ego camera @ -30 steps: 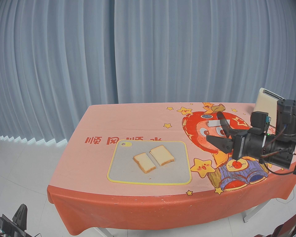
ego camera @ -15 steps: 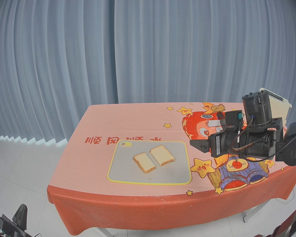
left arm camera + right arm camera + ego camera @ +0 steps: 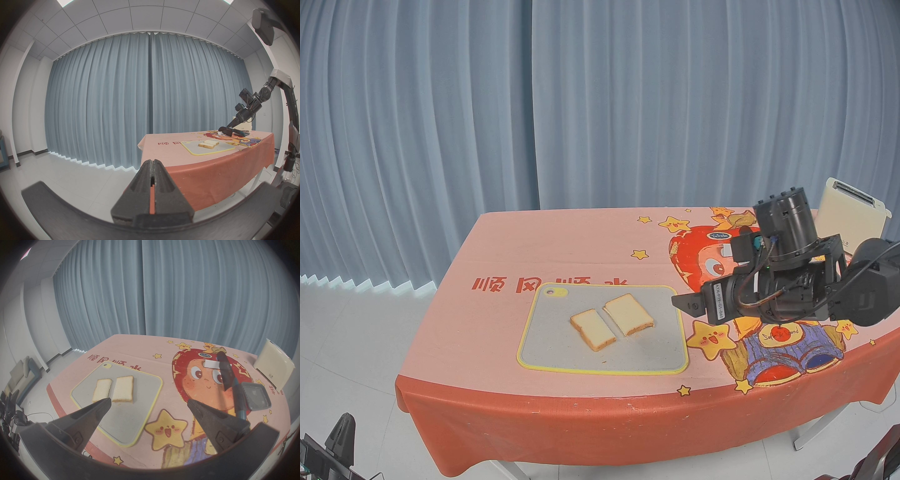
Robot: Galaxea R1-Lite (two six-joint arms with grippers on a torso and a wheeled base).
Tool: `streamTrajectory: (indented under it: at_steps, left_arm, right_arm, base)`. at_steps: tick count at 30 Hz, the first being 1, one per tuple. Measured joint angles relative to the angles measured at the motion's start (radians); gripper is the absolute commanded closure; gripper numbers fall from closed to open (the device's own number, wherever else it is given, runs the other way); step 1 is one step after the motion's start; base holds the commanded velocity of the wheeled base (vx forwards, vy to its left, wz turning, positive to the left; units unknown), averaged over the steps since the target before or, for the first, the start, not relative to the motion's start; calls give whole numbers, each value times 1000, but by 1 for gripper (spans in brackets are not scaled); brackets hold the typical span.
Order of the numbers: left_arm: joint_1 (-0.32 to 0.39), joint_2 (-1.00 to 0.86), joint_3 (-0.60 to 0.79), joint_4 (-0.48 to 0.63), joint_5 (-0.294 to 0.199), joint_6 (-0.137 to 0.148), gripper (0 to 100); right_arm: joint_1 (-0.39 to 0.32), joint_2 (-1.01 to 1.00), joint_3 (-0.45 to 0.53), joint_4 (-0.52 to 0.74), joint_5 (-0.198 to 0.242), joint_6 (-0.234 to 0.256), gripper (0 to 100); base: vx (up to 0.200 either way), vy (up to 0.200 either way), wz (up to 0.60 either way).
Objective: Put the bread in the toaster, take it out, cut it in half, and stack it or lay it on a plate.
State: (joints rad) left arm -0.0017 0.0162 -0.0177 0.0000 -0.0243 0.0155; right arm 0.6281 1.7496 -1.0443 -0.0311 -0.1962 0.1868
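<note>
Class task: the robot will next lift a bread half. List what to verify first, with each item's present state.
1. Bread halves lie flat on the cutting board: ok.
2. Right gripper open: ok.
3. Right gripper above a half: not ok, it hangs by the board's right edge.
4. Knife laid on the table, off the board: ok.
5. Plate ready: cannot tell; a dark square dish sits beside the knife.
6. Left gripper shut, low and away from the table: ok.
</note>
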Motion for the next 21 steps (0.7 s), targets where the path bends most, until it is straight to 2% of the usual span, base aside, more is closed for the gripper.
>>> streamTrajectory:
  at_steps: [6, 18, 21]
  left_arm:
    - [0, 0, 0, 0, 0, 0, 100]
    - [1, 0, 0, 0, 0, 0, 100]
    - [1, 0, 0, 0, 0, 0, 100]
  right_arm:
    - [30, 90, -52, -6, -21, -8, 0]
    - [45, 251, -177, -1, -119, -14, 0]
    - [45, 283, -196, 0, -129, -15, 0]
  base:
    - [0, 0, 0]
    - [0, 0, 0]
    - [0, 0, 0]
